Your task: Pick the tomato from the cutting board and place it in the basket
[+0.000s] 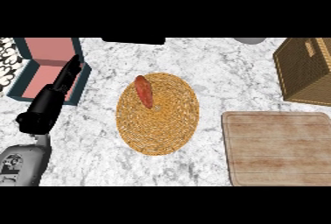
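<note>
— Nearest the camera, what shows?

— Low at the left edge, the grey forearm [22, 165] of the left arm comes in, and its black left hand [45, 105] reaches up and away over the marble counter [90, 148]. Its fingers [70, 70] lie straight and together, holding nothing, and their tips overlap the corner of a teal box with a pink inside [45, 52] that sits at the upper left.

— And the right hand?

— It shows nowhere in the head view.

— Where is the task's thing?

— A reddish thing [143, 91] — long and narrow rather than round, so whether it is the tomato cannot be told — lies on the upper left part of the round woven placemat [161, 127] in the middle of the counter. It is tilted, its upper end toward the left. The left hand is well apart from it, off to the left.

— The cutting board?

— The wooden cutting board [278, 148] lies at the lower right, a little way off the placemat's right edge, and nothing rests on it. Above it, at the right edge, stands a brown wicker box [307, 70]. A dark object [134, 40] and a pale one [249, 40] peek in at the far edge, too cut off to name.
</note>
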